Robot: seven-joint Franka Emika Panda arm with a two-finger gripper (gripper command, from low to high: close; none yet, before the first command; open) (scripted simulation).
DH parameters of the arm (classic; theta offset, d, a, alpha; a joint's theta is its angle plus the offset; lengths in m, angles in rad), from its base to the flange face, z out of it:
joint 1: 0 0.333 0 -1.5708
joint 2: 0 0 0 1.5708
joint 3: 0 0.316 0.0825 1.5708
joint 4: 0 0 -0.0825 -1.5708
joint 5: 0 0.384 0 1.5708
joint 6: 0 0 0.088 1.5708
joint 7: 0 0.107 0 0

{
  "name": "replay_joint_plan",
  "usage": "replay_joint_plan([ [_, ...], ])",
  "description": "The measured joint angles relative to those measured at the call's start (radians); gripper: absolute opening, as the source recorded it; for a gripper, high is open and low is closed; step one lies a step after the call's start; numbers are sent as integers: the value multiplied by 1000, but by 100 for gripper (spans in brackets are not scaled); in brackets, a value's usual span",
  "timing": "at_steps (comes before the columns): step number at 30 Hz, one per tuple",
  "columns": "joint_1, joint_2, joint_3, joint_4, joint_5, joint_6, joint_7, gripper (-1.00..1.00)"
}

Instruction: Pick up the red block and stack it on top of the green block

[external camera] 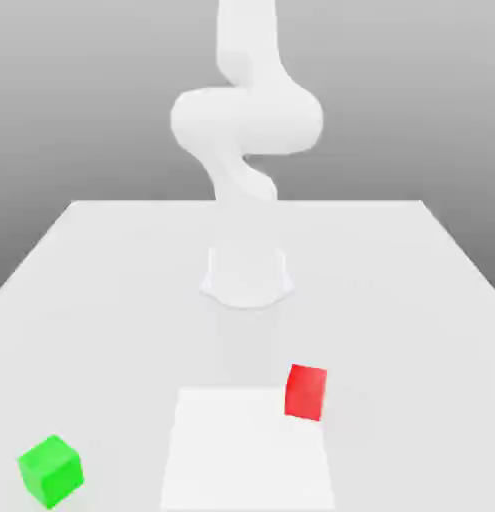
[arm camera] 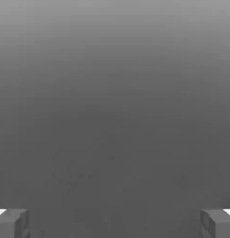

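Observation:
The red block (external camera: 306,392) sits on the white table (external camera: 411,300), right of centre in the exterior view and near the front. The green block (external camera: 51,470) rests at the front corner on the exterior view's left, far from the red one. In the hand view my gripper (arm camera: 115,223) is open. Its two grey fingertips (arm camera: 12,223) stand wide apart with nothing between them, and only plain grey background lies ahead of them. Neither block is touched.
The white arm (external camera: 246,120) rises from its round base (external camera: 247,275) at the middle of the table. A flat white rectangular shape (external camera: 249,455) lies in the front centre, its far right corner next to the red block.

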Motion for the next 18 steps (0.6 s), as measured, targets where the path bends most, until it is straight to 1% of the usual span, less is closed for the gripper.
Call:
replay_joint_plan([
  [13,-9,428,167,-374,30,311,287,0],
  [16,5,551,195,-473,46,397,361,0],
  [18,6,665,209,-510,27,481,417,0],
])
